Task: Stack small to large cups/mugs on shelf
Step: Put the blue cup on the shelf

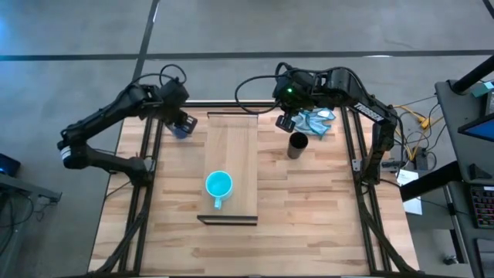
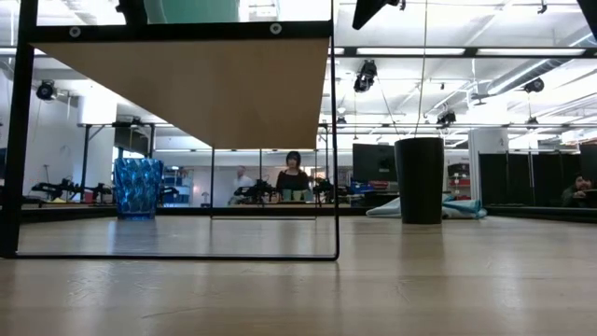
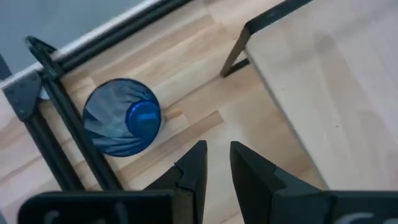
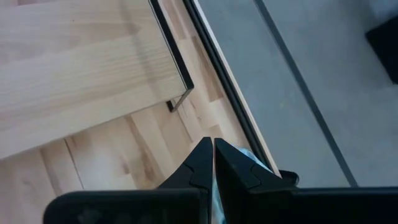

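The turquoise mug stands upright on the near half of the pale wooden shelf, handle toward the near edge. The translucent dark blue cup stands on the tabletop left of the shelf's far end. The black cup stands on the tabletop right of the shelf. My left gripper hovers above the table between the blue cup and the shelf's far left corner, fingers narrowly open and empty. My right gripper is shut and empty above the table by the shelf's far right corner.
A light blue cloth lies crumpled on the tabletop by the far right, just beyond the black cup. The shelf stands raised on a thin dark frame. Dark metal rails run along the table's sides. People sit in the room beyond.
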